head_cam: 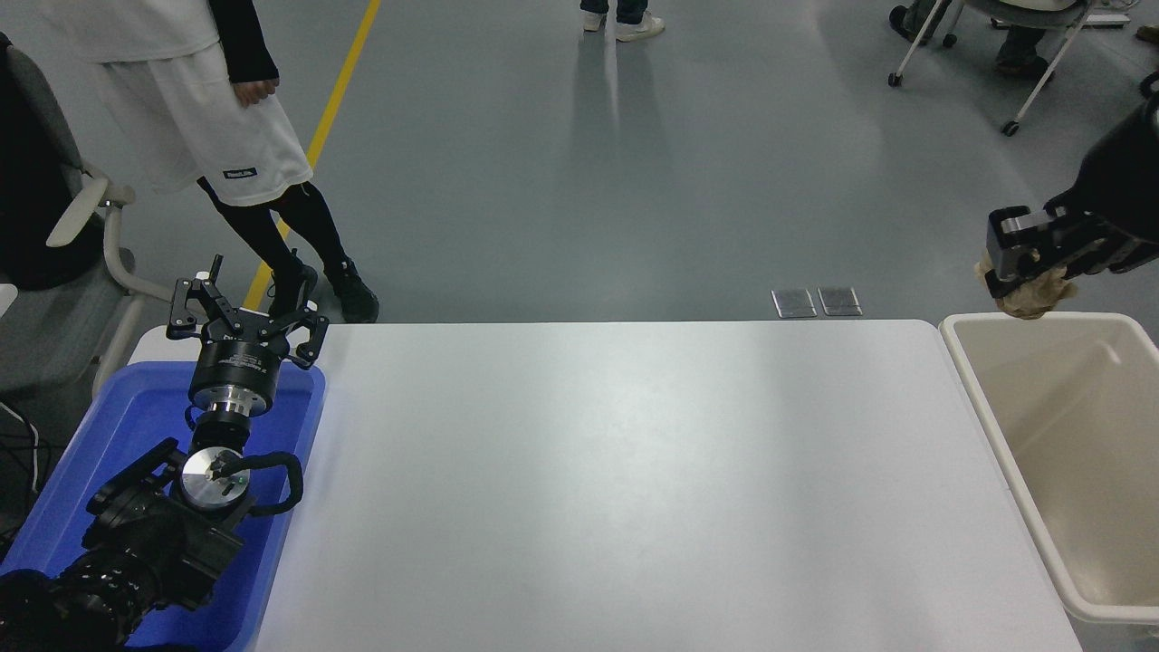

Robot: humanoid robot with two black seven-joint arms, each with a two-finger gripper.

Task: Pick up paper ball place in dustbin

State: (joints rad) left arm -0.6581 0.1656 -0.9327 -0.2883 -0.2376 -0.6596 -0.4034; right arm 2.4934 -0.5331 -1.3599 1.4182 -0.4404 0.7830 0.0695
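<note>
Head view: white table [616,471] fills the middle. Off its right end stands the dustbin [996,426]. At its left end, the left gripper [244,319] is spread wide. Above the dustbin's far rim, the right gripper [1028,263] clamps the paper ball [1032,294].

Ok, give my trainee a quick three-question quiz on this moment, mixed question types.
1. True or false: the paper ball already lies inside the dustbin.
2. Which gripper holds the ball? A) left gripper B) right gripper
3. Fill in: the left arm is parked over the ____ bin.

Key: 1. False; the ball is held in the air near the dustbin's far rim. 2. B. 3. Blue.
</note>
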